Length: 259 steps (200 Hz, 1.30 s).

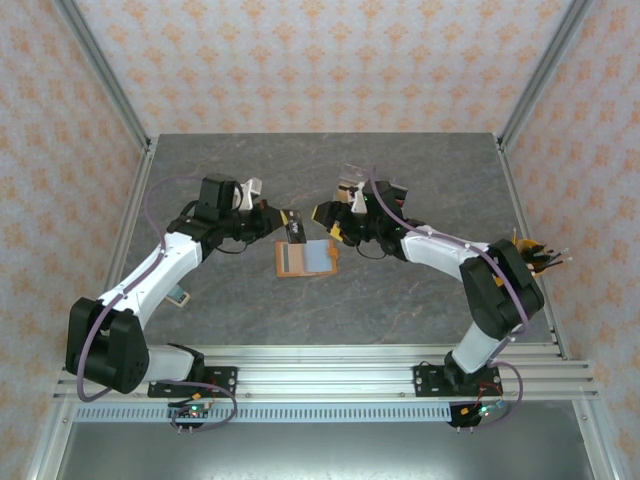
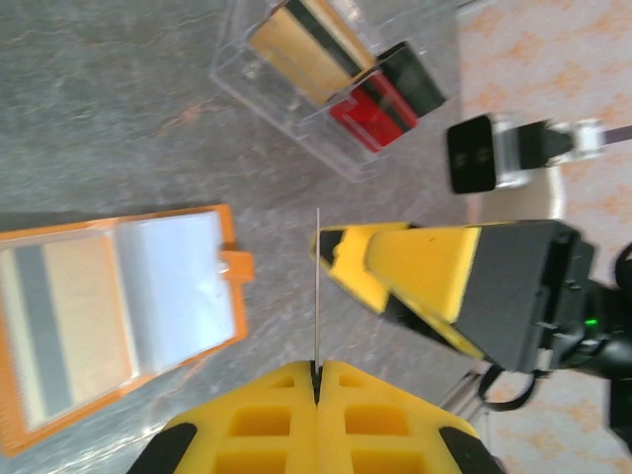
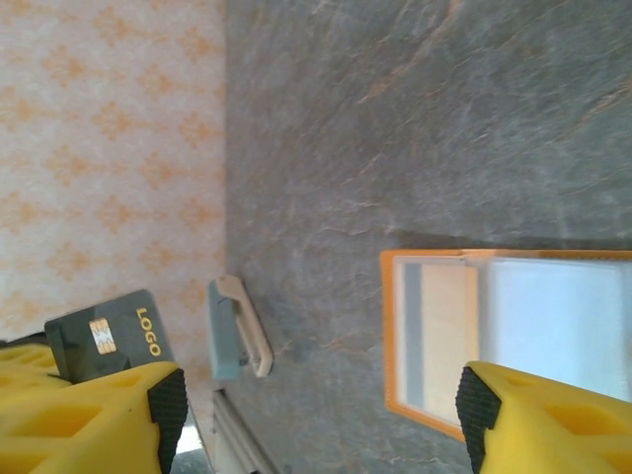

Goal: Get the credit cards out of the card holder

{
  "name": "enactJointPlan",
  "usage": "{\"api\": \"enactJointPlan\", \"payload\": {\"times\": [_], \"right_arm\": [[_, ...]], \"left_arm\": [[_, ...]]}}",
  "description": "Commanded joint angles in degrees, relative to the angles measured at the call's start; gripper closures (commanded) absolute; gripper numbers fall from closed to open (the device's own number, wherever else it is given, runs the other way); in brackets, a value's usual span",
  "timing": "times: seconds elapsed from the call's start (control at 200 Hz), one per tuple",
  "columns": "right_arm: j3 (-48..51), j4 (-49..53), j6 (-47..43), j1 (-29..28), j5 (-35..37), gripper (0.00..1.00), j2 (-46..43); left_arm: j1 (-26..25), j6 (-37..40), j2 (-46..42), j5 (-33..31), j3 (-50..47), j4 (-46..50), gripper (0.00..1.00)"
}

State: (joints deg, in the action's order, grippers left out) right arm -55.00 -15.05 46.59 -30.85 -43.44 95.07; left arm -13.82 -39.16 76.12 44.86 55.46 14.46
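Observation:
The orange card holder (image 1: pixel 305 258) lies open and flat on the table, with a tan card with a dark stripe (image 2: pixel 69 321) and a pale card (image 2: pixel 178 286) in its clear pockets. My left gripper (image 2: pixel 318 367) is shut on a credit card (image 2: pixel 318 286), seen edge-on as a thin upright line. From the right wrist that card (image 3: pixel 109 336) is dark grey with a gold chip and the word LOGO. My right gripper (image 3: pixel 316 395) stands open just beside it, above the holder's (image 3: pixel 434 336) far end, with nothing between its fingers (image 2: pixel 415 262).
A clear plastic case (image 2: pixel 326 89) with tan, black and red blocks sits behind the grippers. A small blue-grey and beige item (image 3: pixel 237 326) lies near the table's left front. The metal frame rail (image 1: pixel 320 360) runs along the near edge.

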Motion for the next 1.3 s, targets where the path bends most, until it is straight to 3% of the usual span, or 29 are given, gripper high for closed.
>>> {"api": "enactJointPlan", "payload": {"times": [0.0,0.16,0.52,0.936,1.036,1.131,1.291], "right_arm": [[0.85,-13.71,7.63,-0.17,-6.16,0.25,-1.02],[1.21,-20.06,13.04,-0.17,-8.56,0.26,-0.67],[1.13,-24.15,16.17,-0.17,-11.31,0.5,-0.72],[0.61,-21.04,11.95,-0.2,-11.9,0.88,-1.62],[-0.16,-14.15,6.12,-0.18,-10.22,1.0,-3.29],[-1.72,-3.27,-3.01,-0.17,-6.36,1.0,-5.87],[-6.82,17.13,-20.4,0.35,3.89,1.0,-9.7]], "left_arm": [[0.27,-5.82,-1.23,3.96,0.13,-7.51,1.0],[0.29,-10.47,-1.14,4.45,-0.82,-11.98,1.0],[0.39,-12.34,-0.57,3.96,-0.73,-13.14,1.0],[0.71,-9.15,-0.19,3.41,0.25,-7.83,1.0],[1.16,-5.05,-0.74,-0.2,2.32,0.41,0.79],[1.98,-0.16,-1.25,-5.49,5.17,9.94,0.54],[2.88,9.53,-1.67,-20.41,10.82,27.41,0.25]]}}
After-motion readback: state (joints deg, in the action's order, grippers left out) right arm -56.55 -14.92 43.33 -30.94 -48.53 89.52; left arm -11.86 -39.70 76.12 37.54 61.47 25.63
